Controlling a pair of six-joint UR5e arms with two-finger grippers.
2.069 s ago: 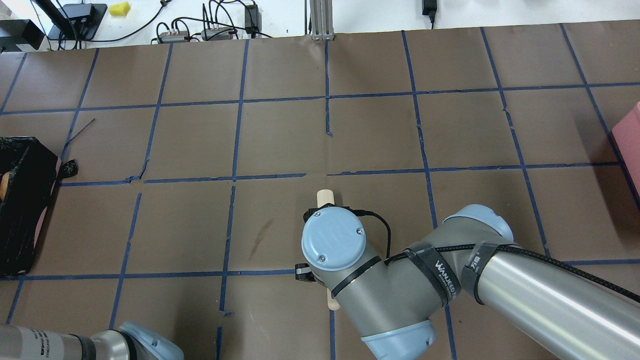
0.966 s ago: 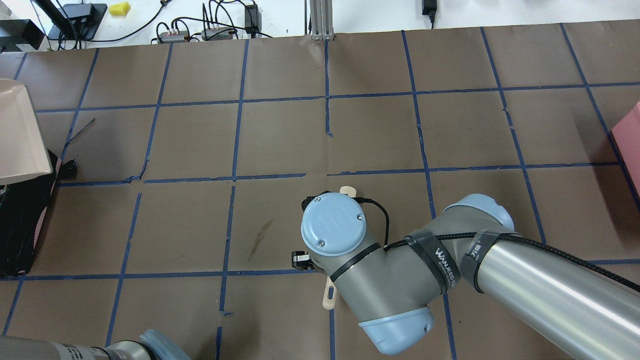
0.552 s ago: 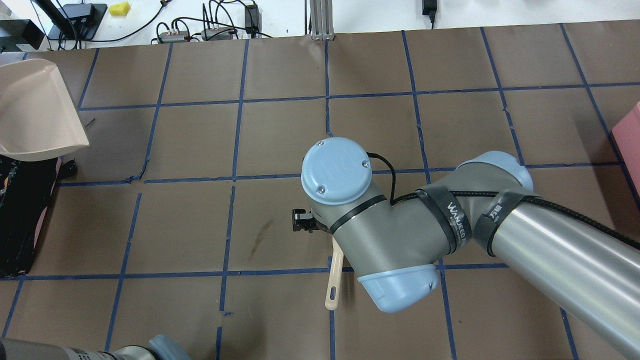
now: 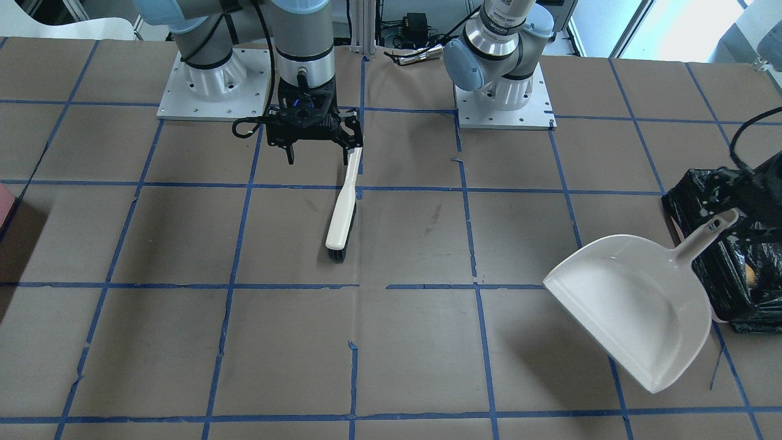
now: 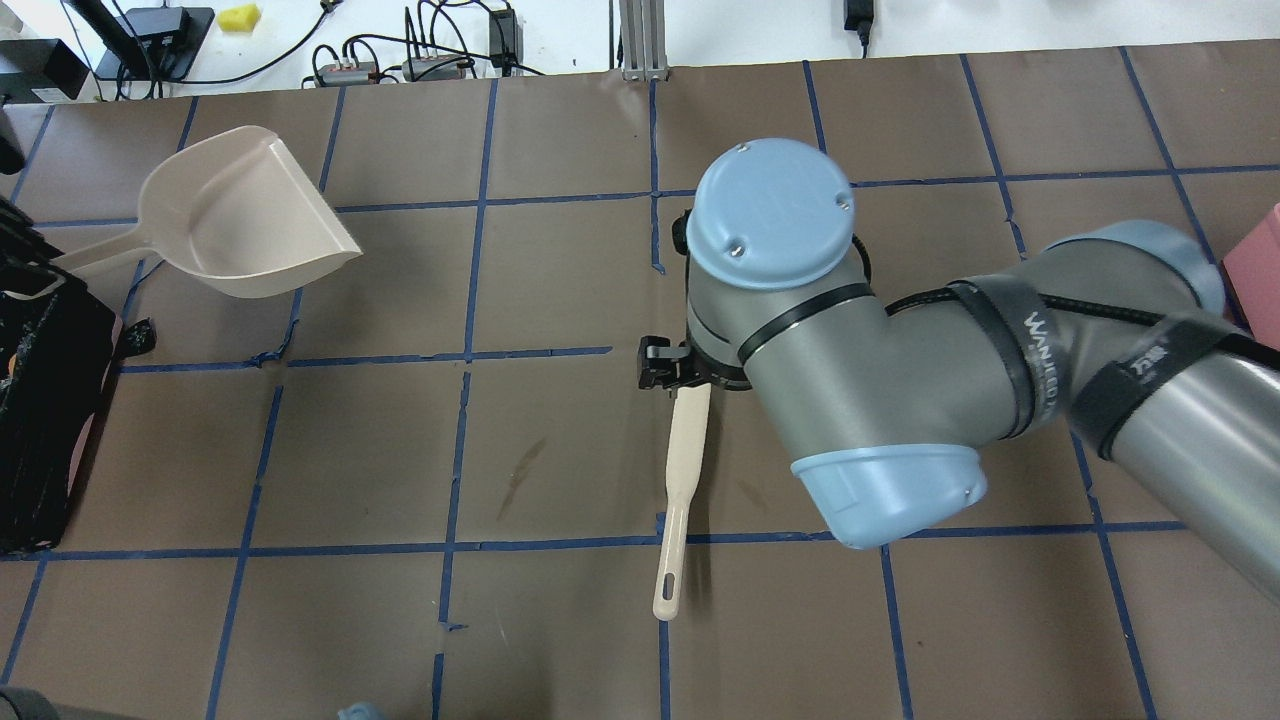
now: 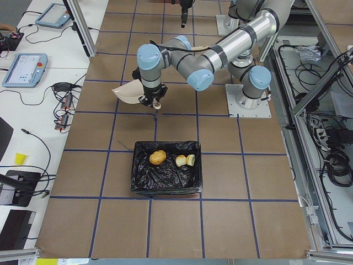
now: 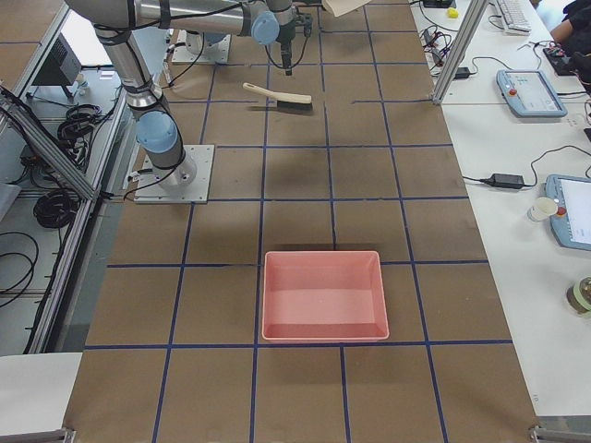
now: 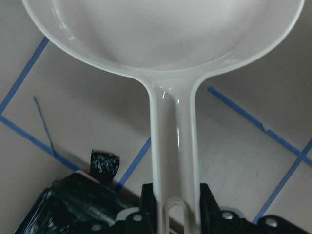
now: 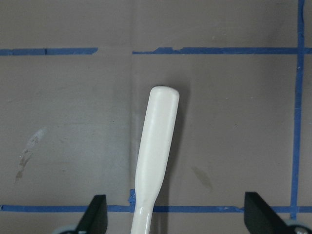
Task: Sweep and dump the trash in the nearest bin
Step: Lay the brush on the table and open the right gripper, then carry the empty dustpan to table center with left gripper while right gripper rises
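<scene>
The bin (image 6: 165, 175), lined with a black bag, holds the trash: a tan potato-like lump (image 6: 158, 157) and two pale chunks (image 6: 181, 160) (image 6: 191, 160). My left gripper (image 8: 176, 207) is shut on the handle of a beige dustpan (image 4: 629, 305). It holds the pan in the air, tilted, beside the bin (image 4: 733, 269); the pan looks empty. My right gripper (image 9: 176, 217) is wide open above a cream hand brush (image 9: 155, 156). The brush (image 4: 341, 214) lies flat on the table, and its handle end is near one finger of the gripper (image 4: 321, 153).
A pink tray (image 7: 323, 295) stands at the table's end on my right, and shows at the edge of the overhead view (image 5: 1262, 280). The table (image 5: 560, 270) is brown paper with a blue tape grid. Cables and boxes lie beyond its far edge.
The right gripper has let go of the brush and drawn up and away from it; the brush stays flat on the table. The left arm has swung the dustpan away from over the bin.
</scene>
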